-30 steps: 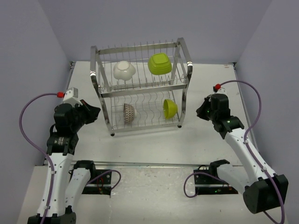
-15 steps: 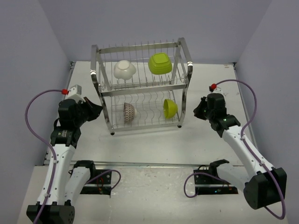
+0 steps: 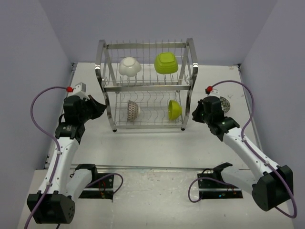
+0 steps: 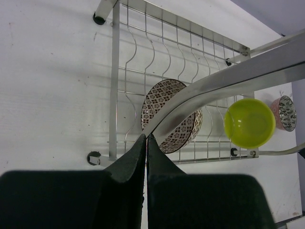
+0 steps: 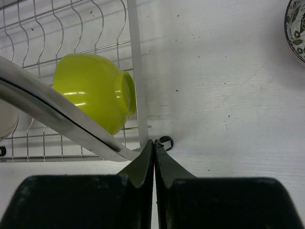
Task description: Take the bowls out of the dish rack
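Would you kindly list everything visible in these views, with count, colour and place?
rack: one, chrome, two tiers, mid-table.
white bowl: one, white, upper tier, left.
square bowl: one, lime green, upper tier, right.
racked patterned bowl: one, speckled, lower tier, left, on edge.
round bowl: one, lime green, lower tier, right, on edge.
loose patterned bowl: one, speckled, on the table right of the rack, partly behind the right arm.
table: one, white, under everything.
left gripper: one, black, shut, empty, beside the rack's left end.
right gripper: one, black, shut, empty, beside the rack's right end.
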### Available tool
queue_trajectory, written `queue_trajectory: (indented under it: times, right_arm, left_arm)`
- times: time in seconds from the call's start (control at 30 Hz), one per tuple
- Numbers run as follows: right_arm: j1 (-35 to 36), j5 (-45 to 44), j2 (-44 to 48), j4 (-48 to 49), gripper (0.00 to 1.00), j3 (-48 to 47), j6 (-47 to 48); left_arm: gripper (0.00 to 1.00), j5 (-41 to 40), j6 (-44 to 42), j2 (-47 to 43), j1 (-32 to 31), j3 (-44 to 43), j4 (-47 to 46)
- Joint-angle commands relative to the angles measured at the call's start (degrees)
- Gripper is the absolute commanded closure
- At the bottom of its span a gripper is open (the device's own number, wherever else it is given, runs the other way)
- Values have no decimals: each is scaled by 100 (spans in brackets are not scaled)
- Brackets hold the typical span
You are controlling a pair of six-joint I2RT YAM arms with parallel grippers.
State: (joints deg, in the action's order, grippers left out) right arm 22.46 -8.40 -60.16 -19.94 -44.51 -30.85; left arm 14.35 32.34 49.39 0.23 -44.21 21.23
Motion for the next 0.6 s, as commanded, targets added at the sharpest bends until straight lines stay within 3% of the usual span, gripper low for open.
queue_trajectory:
  times: [0.0, 0.2, 0.37, 0.57]
  right_arm:
    - [30, -267, -92, 219, 100, 13, 26]
    - [22, -311, -180, 184, 100, -154, 123]
    - [30, -214, -242, 158, 100, -242, 185]
    - [31, -276, 179, 114, 100, -23, 123]
  left_arm:
    - [100, -72, -78, 247, -23, -79, -409]
    - [100, -143, -96, 168, -23, -106, -366]
    - [87, -354, -210, -464, -23, -176, 29]
    - [78, 40, -123, -1079, -23, -203, 469]
